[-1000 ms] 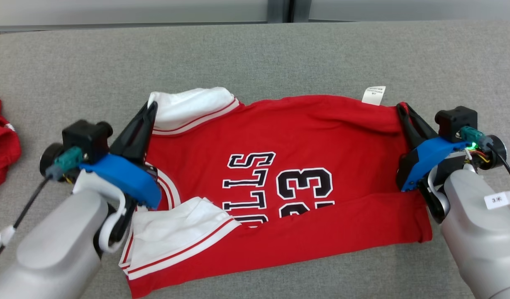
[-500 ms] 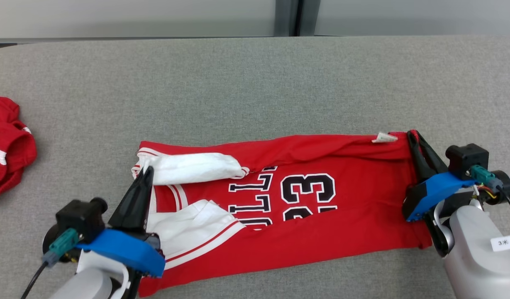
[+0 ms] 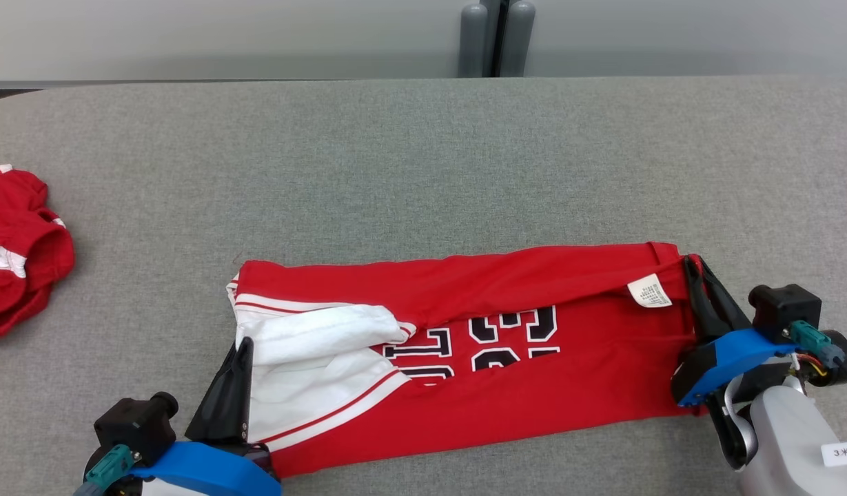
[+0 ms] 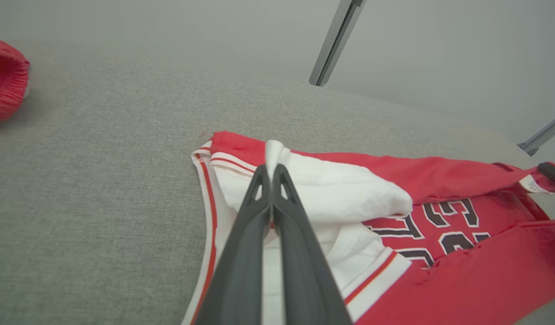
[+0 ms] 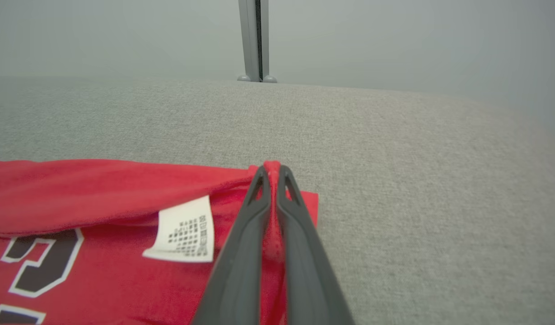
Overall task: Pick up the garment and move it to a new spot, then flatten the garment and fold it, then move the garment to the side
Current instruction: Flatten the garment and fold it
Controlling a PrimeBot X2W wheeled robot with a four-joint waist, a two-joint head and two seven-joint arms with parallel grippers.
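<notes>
Garment [image 3: 506, 413], red jersey, lying folded on near side of grey fabric tabletop [image 3: 423, 172]. Left claw [image 4: 272, 168] clenching white sleeve [image 4: 340, 192], right claw [image 5: 272, 170] clenching red corner [image 5: 306, 201] beside printed label [image 5: 184, 232]. Head view showing crumpled red cloth [image 3: 16, 255] at left edge.

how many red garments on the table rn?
2. The red jersey lies on the table, pinched at its ends by the left tool and right tool. A bunched red garment sits at the table's left edge, partly out of frame.
</notes>
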